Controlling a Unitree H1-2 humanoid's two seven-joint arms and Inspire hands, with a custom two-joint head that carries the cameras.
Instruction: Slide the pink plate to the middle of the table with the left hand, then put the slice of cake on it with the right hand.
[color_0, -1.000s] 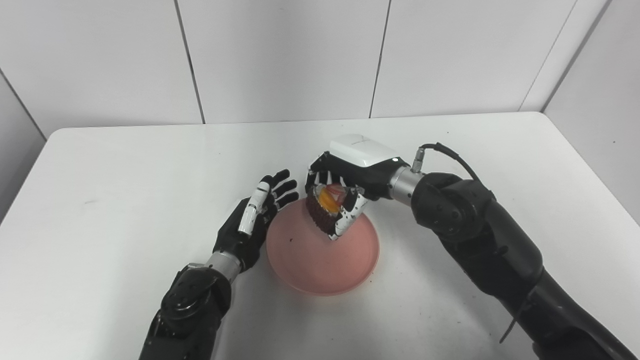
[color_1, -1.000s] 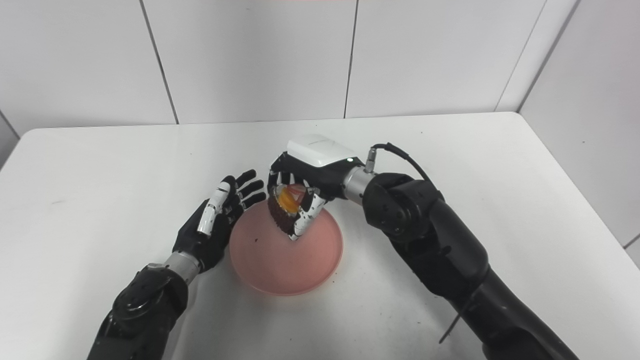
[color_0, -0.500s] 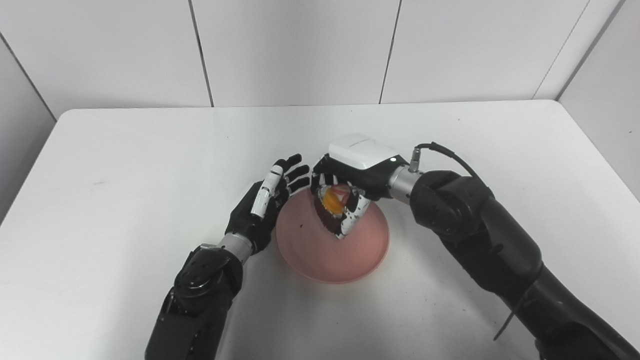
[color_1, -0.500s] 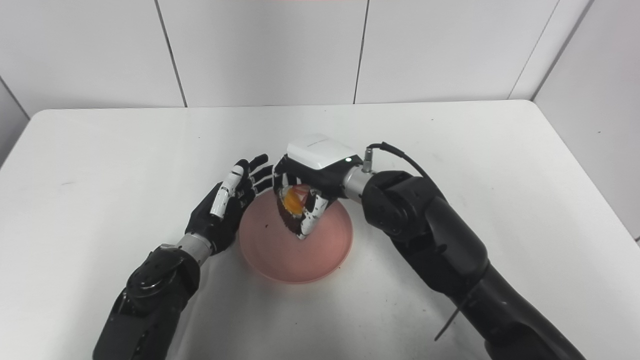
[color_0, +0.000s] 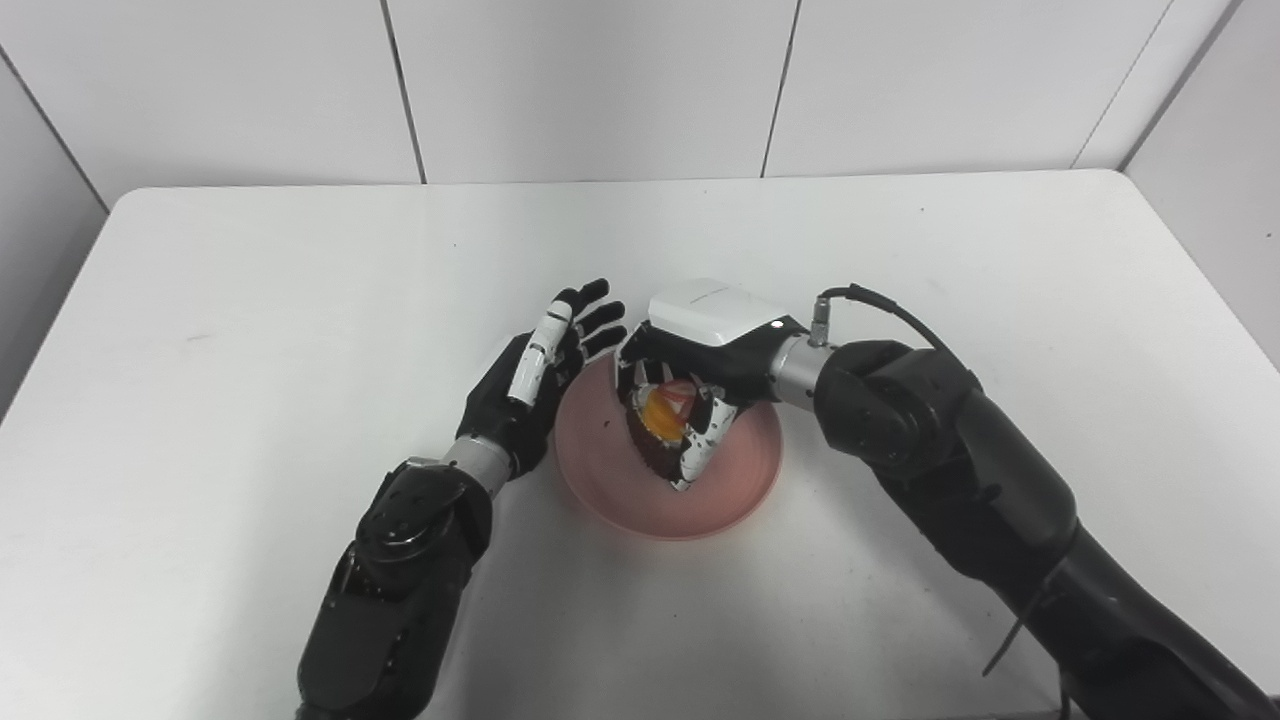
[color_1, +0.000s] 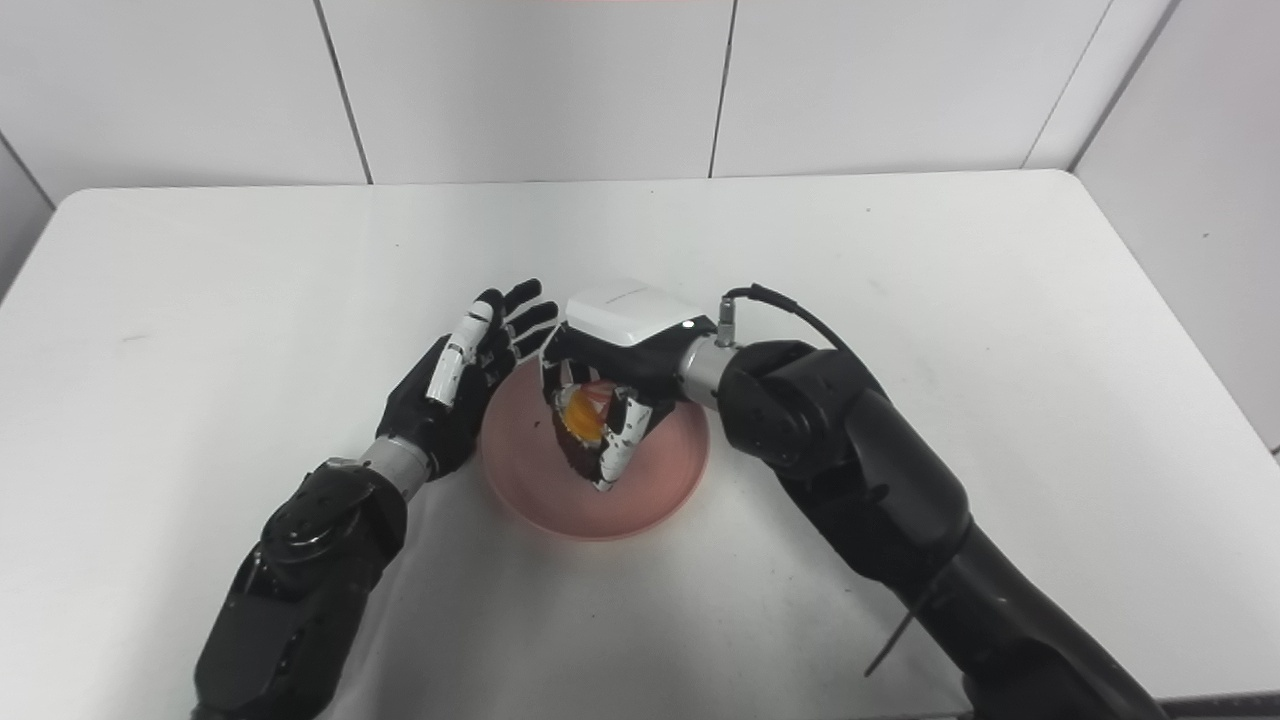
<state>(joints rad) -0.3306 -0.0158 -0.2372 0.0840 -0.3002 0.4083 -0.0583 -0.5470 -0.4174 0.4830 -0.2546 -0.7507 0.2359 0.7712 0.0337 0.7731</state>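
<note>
The right robot hand (color_0: 690, 385), still closed on the cake slice (color_0: 660, 425), has sunk lower over the pink plate (color_0: 740, 480) at mid-desk (color_0: 250, 300); the left robot hand (color_0: 530, 385) stays open, fingers spread, beside the plate's rim

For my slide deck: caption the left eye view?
Right hand holds cake slice over pink plate; open left hand beside it.

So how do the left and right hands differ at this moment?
The left hand is open, fingers spread, holding nothing; the right hand is shut on the slice of cake. The left hand sits beside the pink plate's left rim; the right hand is over the plate. Both are mostly black.
</note>
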